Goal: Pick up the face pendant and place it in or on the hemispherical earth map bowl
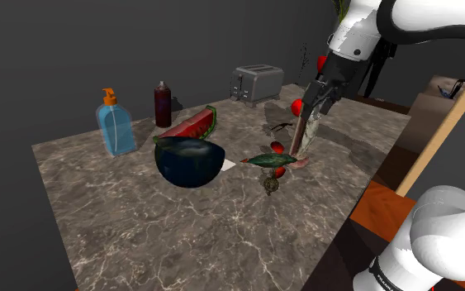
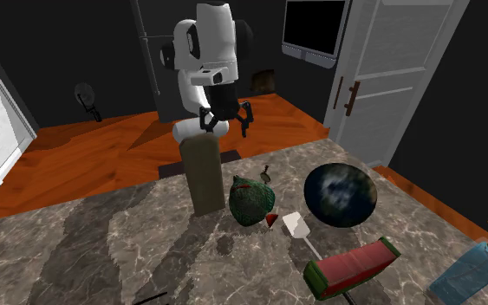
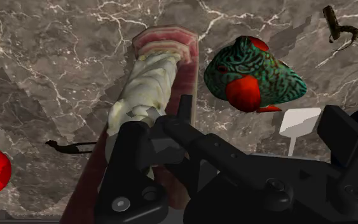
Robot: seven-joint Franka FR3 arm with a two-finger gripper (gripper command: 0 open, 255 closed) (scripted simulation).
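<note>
**Pincer open above the standing pendant, bowl waiting across the bench**

The pincer [image 2: 226, 121] has its two black fingers spread wide and clasps nothing. It hangs just above the face pendant [image 2: 204, 178], with one finger almost over the slab's upper end. I cannot tell whether that finger touches it. The pendant is a long pinkish slab with a pale carved figure down its front. It stands nearly upright on its lower end on the marble bench [image 1: 164, 231], leaning a little in the shoulder view. Standing this way it offers its narrow top to the fingers, which probably explains the approach from above. No grasp is made yet.

Just beside the pendant lies a green and red patterned thing [image 1: 272, 159], with a white spatula [image 3: 300, 121] next to it. Beyond these, toward the shoulder view's left, sits the dark blue earth map bowl [image 1: 189, 161], mouth up, so a drop from above should suit it. A watermelon slice [image 1: 191, 126] lies just behind the bowl. The carry will likely have to rise over the patterned thing, which lies between pendant and bowl.
</note>
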